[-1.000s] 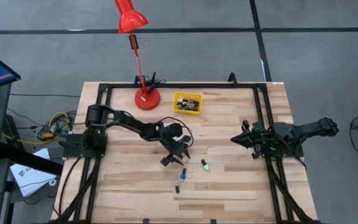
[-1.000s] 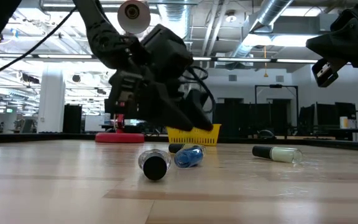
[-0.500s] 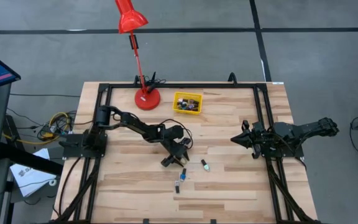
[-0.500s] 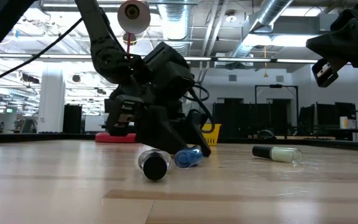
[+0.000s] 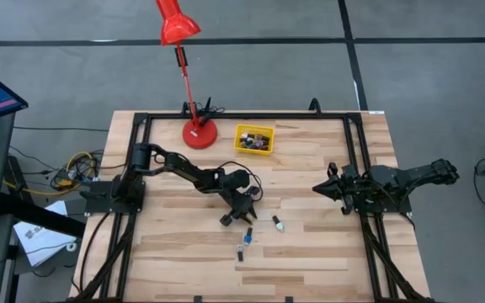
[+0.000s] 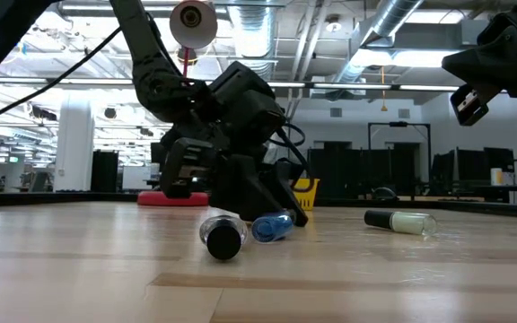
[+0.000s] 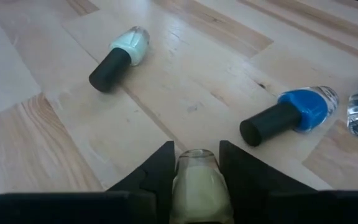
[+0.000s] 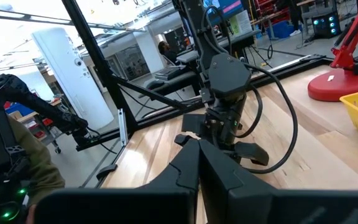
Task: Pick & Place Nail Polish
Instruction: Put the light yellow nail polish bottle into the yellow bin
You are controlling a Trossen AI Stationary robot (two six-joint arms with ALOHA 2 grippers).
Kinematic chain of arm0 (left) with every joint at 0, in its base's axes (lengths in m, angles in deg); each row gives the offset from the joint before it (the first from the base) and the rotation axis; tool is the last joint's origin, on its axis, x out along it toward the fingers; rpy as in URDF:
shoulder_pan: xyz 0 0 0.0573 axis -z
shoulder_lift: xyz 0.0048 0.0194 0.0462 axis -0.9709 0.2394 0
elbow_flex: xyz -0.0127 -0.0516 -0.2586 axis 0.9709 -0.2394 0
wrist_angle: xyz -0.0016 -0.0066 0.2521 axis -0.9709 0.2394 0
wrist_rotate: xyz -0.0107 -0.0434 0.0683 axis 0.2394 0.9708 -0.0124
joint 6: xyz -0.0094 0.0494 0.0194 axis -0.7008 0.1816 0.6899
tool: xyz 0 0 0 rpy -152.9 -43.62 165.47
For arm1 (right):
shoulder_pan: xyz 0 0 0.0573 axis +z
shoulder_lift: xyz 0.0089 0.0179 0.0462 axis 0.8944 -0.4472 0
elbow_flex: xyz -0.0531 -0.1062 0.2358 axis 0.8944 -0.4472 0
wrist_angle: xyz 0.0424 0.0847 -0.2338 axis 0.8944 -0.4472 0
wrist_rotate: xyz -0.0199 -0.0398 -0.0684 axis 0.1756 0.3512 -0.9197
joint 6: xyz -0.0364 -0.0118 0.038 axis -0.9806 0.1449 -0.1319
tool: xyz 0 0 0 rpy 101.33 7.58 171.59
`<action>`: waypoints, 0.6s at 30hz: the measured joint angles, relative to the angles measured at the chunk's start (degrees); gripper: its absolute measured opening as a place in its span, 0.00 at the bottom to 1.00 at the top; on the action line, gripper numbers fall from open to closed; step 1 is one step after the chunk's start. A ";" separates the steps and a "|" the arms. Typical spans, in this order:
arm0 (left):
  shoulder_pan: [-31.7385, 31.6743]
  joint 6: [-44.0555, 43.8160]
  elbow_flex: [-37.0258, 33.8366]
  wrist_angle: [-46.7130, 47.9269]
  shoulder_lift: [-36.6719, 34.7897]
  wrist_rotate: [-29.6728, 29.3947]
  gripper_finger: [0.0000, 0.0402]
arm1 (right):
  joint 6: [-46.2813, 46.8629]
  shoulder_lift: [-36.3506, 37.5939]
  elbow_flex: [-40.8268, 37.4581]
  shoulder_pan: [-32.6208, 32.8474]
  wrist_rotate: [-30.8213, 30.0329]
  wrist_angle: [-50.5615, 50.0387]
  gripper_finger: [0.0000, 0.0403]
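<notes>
Three nail polish bottles lie on their sides on the wood near the table's middle: a pale green one [image 5: 277, 224] [image 7: 120, 57], a blue one [image 5: 247, 236] [image 7: 291, 115] and a clear one [image 5: 241, 251] [image 6: 223, 238], all with black caps. My left gripper [image 5: 236, 215] [image 7: 196, 163] is down at the table just beyond them, shut on a fourth, pale yellow bottle [image 7: 195, 183]. My right gripper [image 5: 322, 189] [image 8: 197, 163] waits shut above the table's right side. My left gripper pinches the pale yellow bottle's glass body [image 7: 195, 168] between its two fingers [image 7: 157, 174]. The fingers slant down toward the table's near edge and lie along the bottle. Its rounded glass end points away from the wrist; the gripper hides the cap end. Whether it still rests on the wood does not show.
A yellow bin [image 5: 253, 139] with several bottles stands at the far middle, next to a red lamp's base [image 5: 199, 133]. Black frame rails [image 5: 141, 168] run along the table's sides. A person [image 8: 5, 162] stands beyond the table's left side.
My left gripper has come down to the table top behind the blue and clear bottles, and its fingers have closed in from a wide spread onto the pale yellow bottle. The three loose bottles have stayed where they were.
</notes>
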 joint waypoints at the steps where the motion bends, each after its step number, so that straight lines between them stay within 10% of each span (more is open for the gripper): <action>1: -0.01 -0.06 -0.02 0.00 -0.01 -0.06 0.26 | 0.00 0.00 0.00 0.01 0.01 -0.01 0.00; 18: -3.37 6.36 -0.57 8.35 -12.05 -12.76 0.26 | 0.01 0.00 0.01 0.02 0.02 -0.01 0.00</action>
